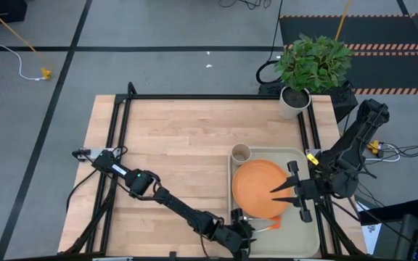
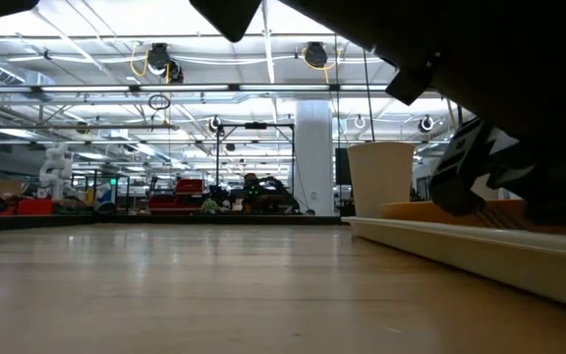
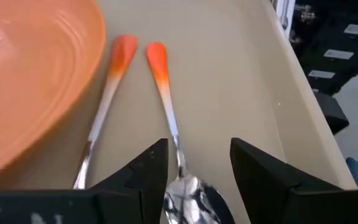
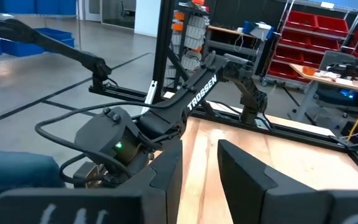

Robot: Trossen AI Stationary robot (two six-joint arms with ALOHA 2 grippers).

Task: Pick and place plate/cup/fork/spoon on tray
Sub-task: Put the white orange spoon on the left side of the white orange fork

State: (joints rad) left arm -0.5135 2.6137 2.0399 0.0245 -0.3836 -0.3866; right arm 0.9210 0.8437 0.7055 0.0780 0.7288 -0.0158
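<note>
- The tray point(image 1: 307, 239) lies at the lower right of the high view, on the table point(image 1: 173, 159).
- The plate point(image 1: 258, 187) sits near the tray's left edge; the cup point(image 1: 240, 154) stands in the tray's upper-left corner, just above the plate.
- The spoon point(image 3: 176, 149) and the fork point(image 3: 101, 112) lie side by side below the plate, apparently on the tray floor.
- A potted plant point(image 1: 307, 69) stands at the table's upper-right corner.
</note>
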